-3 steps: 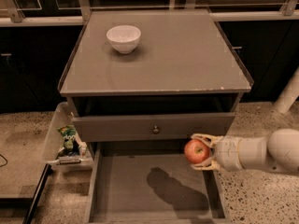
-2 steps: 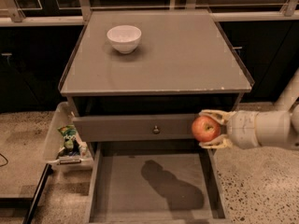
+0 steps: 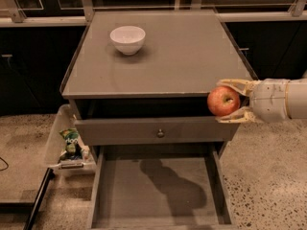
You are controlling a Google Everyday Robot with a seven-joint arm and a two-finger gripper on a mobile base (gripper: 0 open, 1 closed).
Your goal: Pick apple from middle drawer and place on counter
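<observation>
My gripper (image 3: 229,101) comes in from the right and is shut on the red apple (image 3: 223,101). It holds the apple in the air at the counter's front right corner, level with its front edge. The counter (image 3: 177,56) is a flat grey square top. The middle drawer (image 3: 158,195) is pulled open below, its floor bare except for the arm's shadow. One yellowish finger (image 3: 236,84) shows above the apple and one below it.
A white bowl (image 3: 127,39) stands at the back left of the counter. A closed drawer front with a small knob (image 3: 160,133) sits above the open drawer. A clear bin (image 3: 67,145) with a green packet stands on the floor to the left.
My gripper has lifted the apple up and to the right, from above the open drawer to the height of the counter's front edge.
</observation>
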